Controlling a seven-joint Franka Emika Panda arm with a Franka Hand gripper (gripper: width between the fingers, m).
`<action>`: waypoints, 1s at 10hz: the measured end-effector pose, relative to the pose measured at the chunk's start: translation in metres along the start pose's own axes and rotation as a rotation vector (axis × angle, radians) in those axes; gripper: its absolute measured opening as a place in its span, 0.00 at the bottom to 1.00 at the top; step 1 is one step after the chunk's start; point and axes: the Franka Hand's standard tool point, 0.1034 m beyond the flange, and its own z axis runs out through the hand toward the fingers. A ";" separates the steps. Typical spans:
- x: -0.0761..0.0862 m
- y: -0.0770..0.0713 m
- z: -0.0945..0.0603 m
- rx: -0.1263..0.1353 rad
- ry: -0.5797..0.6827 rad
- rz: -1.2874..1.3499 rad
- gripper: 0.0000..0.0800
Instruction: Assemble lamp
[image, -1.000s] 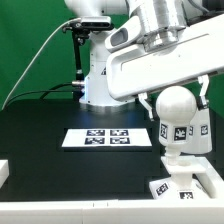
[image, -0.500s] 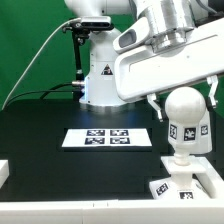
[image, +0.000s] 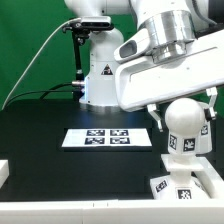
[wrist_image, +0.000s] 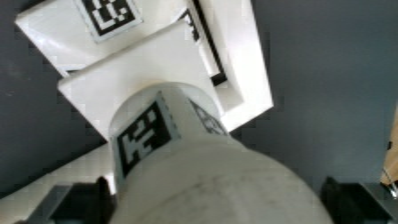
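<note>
While your two-finger gripper (image: 184, 116) clasps the white round-headed plastic bulb (image: 186, 128), that bulb stands upright over the flat square white base (image: 168, 187).
You find both near, at the exterior view's right; whether they touch, I cannot tell.

Obstacles, exterior view's right: the flat square white base blocks you, under the white round-headed plastic bulb (image: 185, 125) you hold. Centre: the thin white marker board (image: 107, 138) lies flat; you can pass above it. Free room: you have bare black table (image: 40, 130) on the exterior view's left
</note>
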 end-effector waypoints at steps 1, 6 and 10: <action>0.001 0.002 0.002 -0.002 0.002 0.000 0.72; 0.003 0.003 0.003 -0.002 0.006 -0.001 0.86; 0.008 0.006 -0.009 -0.030 -0.230 -0.121 0.87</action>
